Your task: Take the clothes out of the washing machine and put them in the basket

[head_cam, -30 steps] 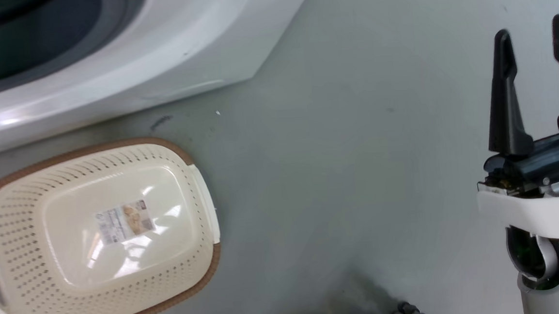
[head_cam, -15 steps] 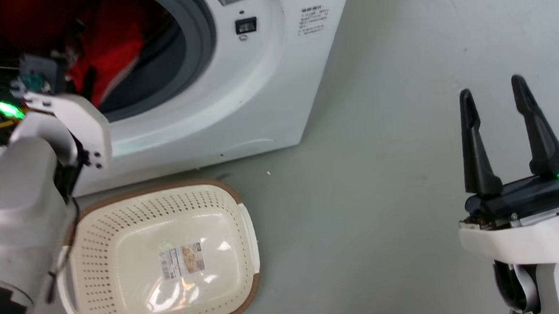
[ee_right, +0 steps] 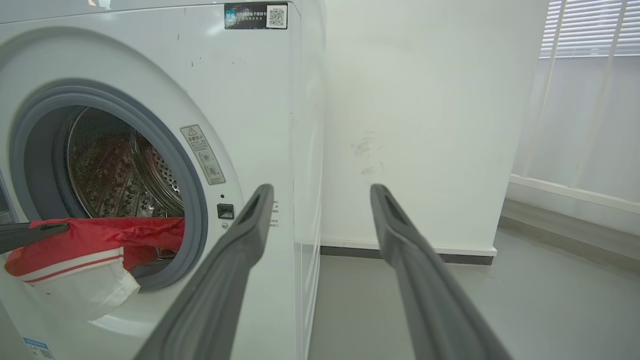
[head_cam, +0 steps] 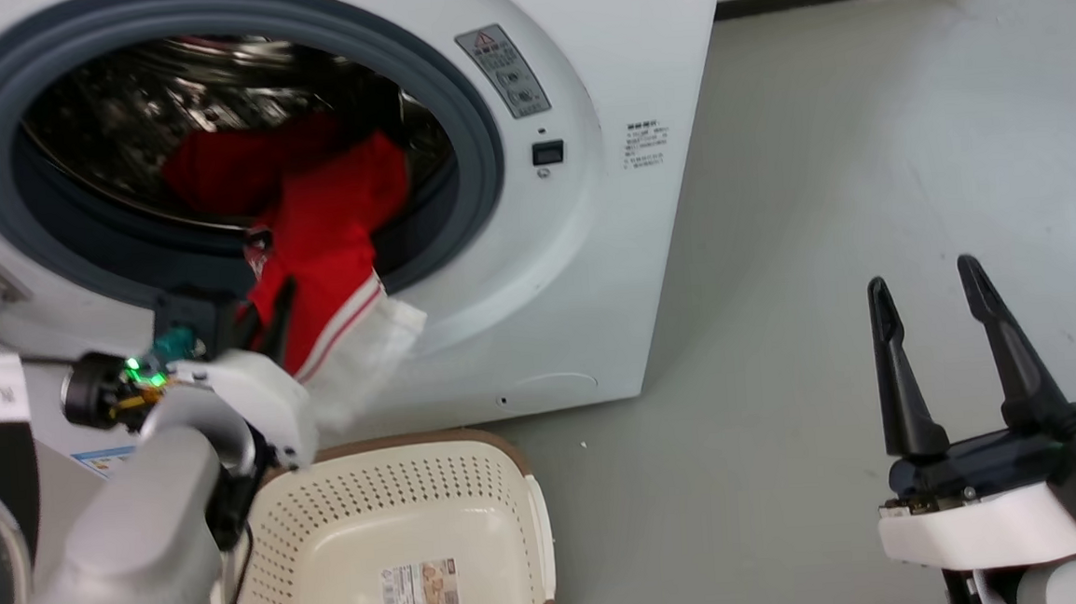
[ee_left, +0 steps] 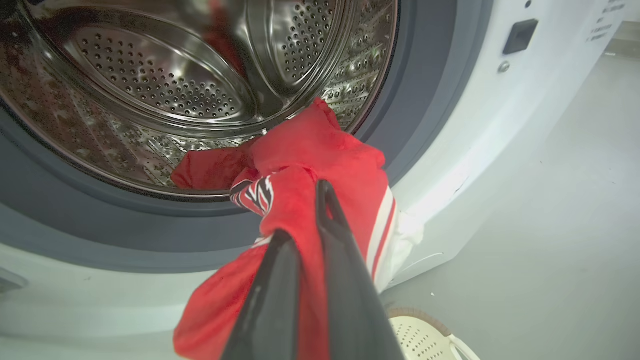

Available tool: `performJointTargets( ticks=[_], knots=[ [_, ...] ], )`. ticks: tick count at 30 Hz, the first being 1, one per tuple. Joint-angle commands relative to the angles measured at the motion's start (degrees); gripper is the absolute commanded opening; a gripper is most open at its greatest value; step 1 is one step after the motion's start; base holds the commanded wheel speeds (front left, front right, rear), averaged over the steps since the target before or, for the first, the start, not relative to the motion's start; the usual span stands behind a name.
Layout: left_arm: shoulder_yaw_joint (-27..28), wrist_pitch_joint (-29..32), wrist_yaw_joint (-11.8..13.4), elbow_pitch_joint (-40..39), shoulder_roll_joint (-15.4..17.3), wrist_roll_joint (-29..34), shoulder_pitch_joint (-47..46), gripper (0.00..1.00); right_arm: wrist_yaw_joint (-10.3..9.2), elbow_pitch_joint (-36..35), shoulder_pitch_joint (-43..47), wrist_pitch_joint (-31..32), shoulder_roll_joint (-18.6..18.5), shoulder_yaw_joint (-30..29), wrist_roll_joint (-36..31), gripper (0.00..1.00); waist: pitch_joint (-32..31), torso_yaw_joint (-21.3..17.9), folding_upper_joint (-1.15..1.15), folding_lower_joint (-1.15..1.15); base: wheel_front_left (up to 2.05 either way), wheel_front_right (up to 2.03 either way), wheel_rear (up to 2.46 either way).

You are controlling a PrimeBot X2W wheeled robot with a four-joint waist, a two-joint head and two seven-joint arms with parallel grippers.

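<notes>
The washing machine (head_cam: 609, 242) stands open, its steel drum (ee_left: 175, 75) showing. The clothes (head_cam: 328, 231), a bright red garment with white, red-striped trim, trail from the drum over the grey gasket and hang down the front. My left gripper (head_cam: 266, 281) sits at the porthole's lower lip, shut on the red fabric (ee_left: 320, 145), which bunches between and around its fingers (ee_left: 345, 260). The cream basket (head_cam: 418, 482) lies on the floor just below, nothing in it but a label sticker. My right gripper (head_cam: 926, 316) hovers open over the floor to the right, holding nothing.
Grey floor (head_cam: 777, 231) stretches to the right of the machine. A white wall with a dark skirting (ee_right: 400, 252) runs behind, and a blinded window (ee_right: 590, 30) lies further right. The basket's rim (ee_left: 415, 315) shows under my left fingers.
The head camera has tilted up, bringing the whole porthole into view. The red garment, inside the drum before, now hangs out over the gasket in my left gripper. My right gripper stays open.
</notes>
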Motion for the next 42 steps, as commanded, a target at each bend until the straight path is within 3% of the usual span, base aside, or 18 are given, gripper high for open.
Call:
performJointTargets(
  ticks=[1, 12, 20, 27, 42],
  knots=[
    [0.42, -0.4, 0.65, -1.82, 0.06, 0.05, 2.61, 0.0, -0.04, 0.34, 1.08, -0.12, 0.01, -0.01, -0.41, 1.0, -2.68, 1.68, 0.0, 0.02, 0.0, 0.0, 0.0],
    [1.68, 0.84, 8.62, -23.62, 5.24, -0.63, 21.37, 0.0, -0.04, 1.56, 5.47, -0.12, 0.0, 0.04, 0.31, 1.0, -8.38, 3.56, 0.0, 0.02, 0.0, 0.0, 0.0],
    [0.75, 3.77, 11.6, -31.1, 7.33, -2.38, 28.58, 0.0, -0.04, 2.02, 5.43, -0.12, 0.0, 0.1, 0.69, 1.0, -8.58, 3.02, 0.0, 0.02, 0.0, 0.0, 0.0],
    [-0.14, 3.47, 10.49, -27.2, 5.63, -4.23, 30.91, 0.0, -0.04, 1.58, 3.76, -0.12, 0.0, 0.58, 0.66, 1.0, -5.78, 0.72, 0.0, 0.02, 0.0, 0.0, 0.0],
    [-0.96, 2.13, 2.02, -0.47, -2.41, -5.53, 19.77, 0.0, -0.04, -0.67, -5.75, -0.12, 0.01, 1.05, 2.2, 1.0, 10.49, -5.38, 0.0, 0.02, 0.0, 0.0, 0.0]
  ],
)
